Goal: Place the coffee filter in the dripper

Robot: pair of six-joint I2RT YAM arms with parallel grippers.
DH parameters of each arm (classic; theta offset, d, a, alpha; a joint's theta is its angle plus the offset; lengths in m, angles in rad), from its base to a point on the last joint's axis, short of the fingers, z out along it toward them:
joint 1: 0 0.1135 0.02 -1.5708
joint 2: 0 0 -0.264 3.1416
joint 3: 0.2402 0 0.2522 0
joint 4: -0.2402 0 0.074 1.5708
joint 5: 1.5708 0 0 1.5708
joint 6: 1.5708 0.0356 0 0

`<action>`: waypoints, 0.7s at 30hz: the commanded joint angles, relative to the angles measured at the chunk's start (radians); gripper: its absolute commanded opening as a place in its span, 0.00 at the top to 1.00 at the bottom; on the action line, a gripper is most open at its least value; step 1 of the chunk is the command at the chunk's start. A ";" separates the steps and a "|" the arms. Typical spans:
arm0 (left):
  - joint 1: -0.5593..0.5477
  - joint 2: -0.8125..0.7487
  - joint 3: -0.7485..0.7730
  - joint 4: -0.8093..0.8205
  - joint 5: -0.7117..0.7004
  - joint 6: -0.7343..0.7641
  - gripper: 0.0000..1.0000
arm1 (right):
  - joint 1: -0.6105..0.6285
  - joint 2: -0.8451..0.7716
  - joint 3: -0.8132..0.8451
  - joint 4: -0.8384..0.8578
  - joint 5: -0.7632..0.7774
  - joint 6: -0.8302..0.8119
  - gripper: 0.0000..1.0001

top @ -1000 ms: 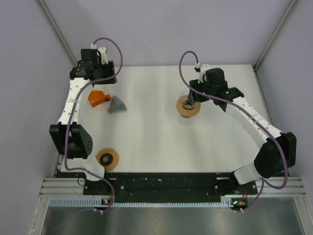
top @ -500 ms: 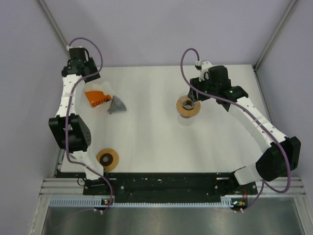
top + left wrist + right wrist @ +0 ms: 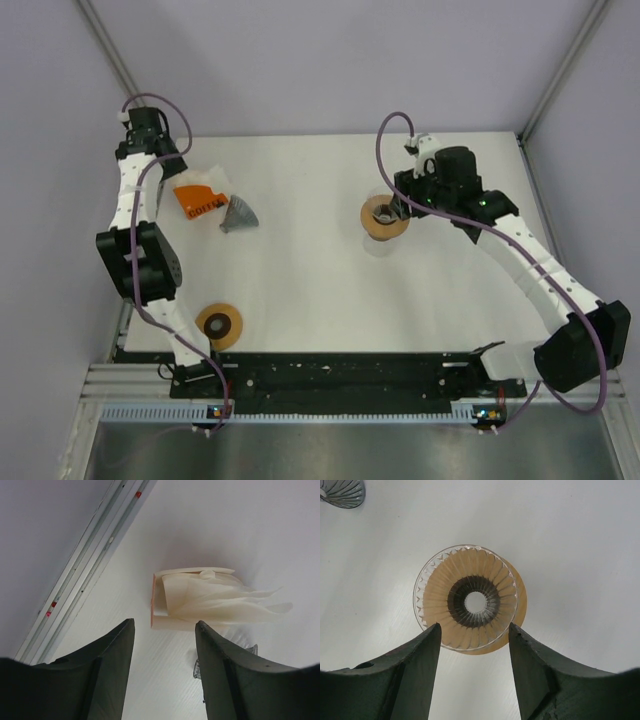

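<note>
The left arm (image 3: pixel 132 205) has swung back from over the orange filter pack (image 3: pixel 199 198) toward the far left corner. Its left gripper (image 3: pixel 164 626) stands wide and empty. The white paper filters (image 3: pixel 220 602) stick partly out of the pack, seemingly pulled up. The right gripper (image 3: pixel 475 626), parted and holding nothing, hovers over the glass dripper (image 3: pixel 470 582), well apart from them. The pick has likely begun.
</note>
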 commanded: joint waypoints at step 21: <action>0.029 0.118 0.013 0.000 0.002 0.072 0.85 | -0.006 -0.054 -0.022 0.045 -0.040 -0.032 0.44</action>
